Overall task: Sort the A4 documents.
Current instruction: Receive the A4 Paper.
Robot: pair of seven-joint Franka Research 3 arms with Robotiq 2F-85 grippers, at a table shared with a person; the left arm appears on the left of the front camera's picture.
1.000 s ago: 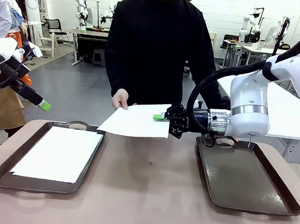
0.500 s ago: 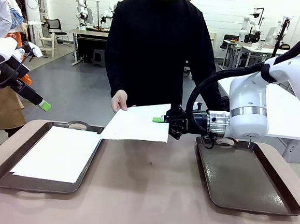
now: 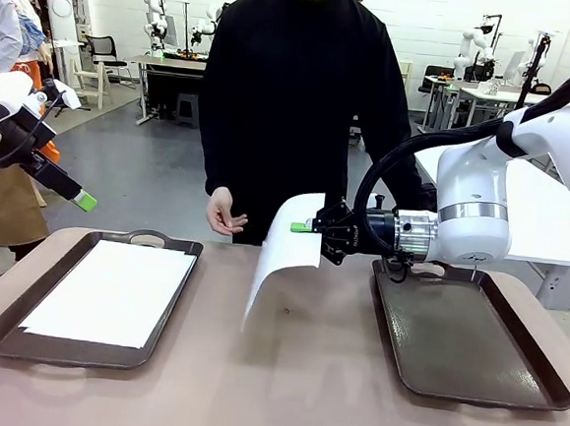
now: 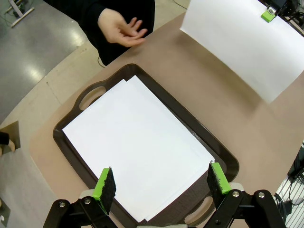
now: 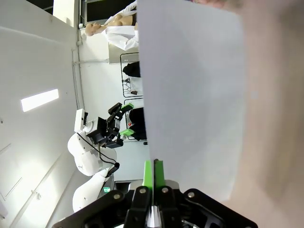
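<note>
Above table (image 3: 282, 371), right tool (image 3: 302, 226) pinches drooping sheet (image 3: 287, 253).

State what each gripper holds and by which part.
The right gripper pinches a white A4 sheet by its upper edge; the sheet hangs free. The left gripper holds nothing.

Robotics lab: other robot arms (image 3: 473, 42) on bg tables (image 3: 168, 63), concrete floor (image 3: 140, 167).
</note>
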